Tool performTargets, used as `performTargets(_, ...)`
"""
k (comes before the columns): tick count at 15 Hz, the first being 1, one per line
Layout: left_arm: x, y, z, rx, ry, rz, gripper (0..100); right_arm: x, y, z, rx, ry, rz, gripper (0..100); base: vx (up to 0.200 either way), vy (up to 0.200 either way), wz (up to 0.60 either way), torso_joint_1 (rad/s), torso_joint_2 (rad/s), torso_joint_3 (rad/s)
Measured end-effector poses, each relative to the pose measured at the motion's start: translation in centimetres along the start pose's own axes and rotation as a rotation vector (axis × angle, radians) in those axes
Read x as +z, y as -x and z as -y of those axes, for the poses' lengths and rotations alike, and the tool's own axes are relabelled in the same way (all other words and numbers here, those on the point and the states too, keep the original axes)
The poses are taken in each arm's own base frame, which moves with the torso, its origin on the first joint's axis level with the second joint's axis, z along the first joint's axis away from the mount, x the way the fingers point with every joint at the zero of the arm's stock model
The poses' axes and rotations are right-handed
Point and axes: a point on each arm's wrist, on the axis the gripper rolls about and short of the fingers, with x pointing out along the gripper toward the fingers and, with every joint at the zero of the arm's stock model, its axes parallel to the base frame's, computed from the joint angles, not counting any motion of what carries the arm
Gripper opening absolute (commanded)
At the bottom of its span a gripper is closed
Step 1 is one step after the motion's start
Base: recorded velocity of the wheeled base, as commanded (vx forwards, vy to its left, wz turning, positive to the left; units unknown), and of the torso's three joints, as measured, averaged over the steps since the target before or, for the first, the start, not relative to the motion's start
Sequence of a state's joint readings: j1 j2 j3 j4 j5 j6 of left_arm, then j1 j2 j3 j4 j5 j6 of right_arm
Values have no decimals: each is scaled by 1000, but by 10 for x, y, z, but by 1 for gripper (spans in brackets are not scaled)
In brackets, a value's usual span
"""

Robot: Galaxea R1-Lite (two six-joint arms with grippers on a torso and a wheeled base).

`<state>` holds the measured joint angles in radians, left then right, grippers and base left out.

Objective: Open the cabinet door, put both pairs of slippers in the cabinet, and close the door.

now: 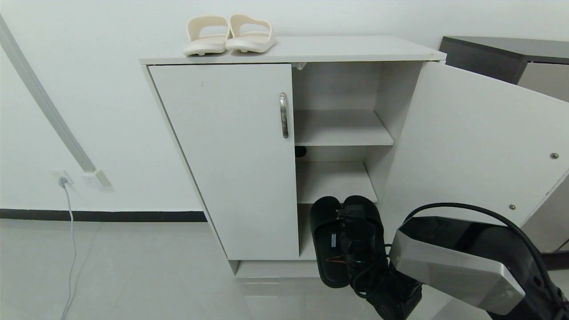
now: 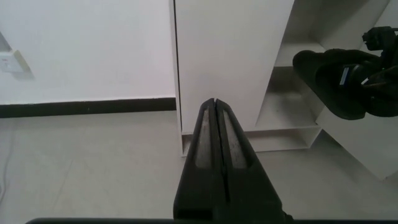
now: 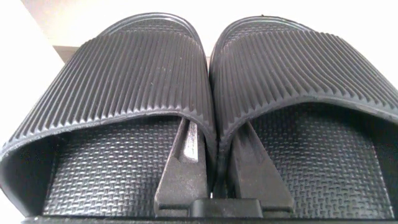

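Observation:
A white cabinet stands against the wall with its right door swung open and its left door shut. A cream pair of slippers lies on the cabinet's top at the left. My right gripper is shut on the black pair of slippers, one finger inside each slipper and their inner walls pinched together. It holds the pair in front of the open lower compartment, toes toward the shelves. My left gripper hangs shut and empty above the floor, facing the cabinet's lower left front; the black slippers are off to its side.
Two bare shelves show inside the open right half. A dark grey unit stands just right of the open door. A wall socket with a cable is at the left, over bare floor.

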<state>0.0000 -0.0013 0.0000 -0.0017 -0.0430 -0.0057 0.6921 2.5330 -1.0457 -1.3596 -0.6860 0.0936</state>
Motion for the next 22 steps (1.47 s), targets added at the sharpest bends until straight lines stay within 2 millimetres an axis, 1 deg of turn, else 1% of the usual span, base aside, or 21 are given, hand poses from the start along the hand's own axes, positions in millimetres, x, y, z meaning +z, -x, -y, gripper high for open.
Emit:
performTargets(6, 0, 0, 0, -1, 2, -2, 0, -1, 0, 0, 0, 1, -1, 0, 200, 0, 0, 6, 2, 2)
performTargets(9, 0, 0, 0, 0, 1, 0, 0, 1, -5, 1, -5, -5, 5, 0, 0, 0, 0, 0, 0, 0)
performTargets(12, 0, 0, 0, -1, 0, -1, 0, 2, -14, 4, -25, 2, -7, 0, 0, 0, 0, 0, 0, 0)
performTargets(15, 0, 0, 0, 0, 1, 0, 0, 3, -25, 1, -30, 13, -33, 0, 0, 0, 0, 0, 0, 0)
performTargets(18, 0, 0, 0, 0, 2, 0, 0, 10, -44, -2, -39, -7, -46, 0, 0, 0, 0, 0, 0, 0)
performTargets(22, 0, 0, 0, 0, 2, 0, 0, 12, -65, -4, -11, -41, -87, 0, 0, 0, 0, 0, 0, 0)
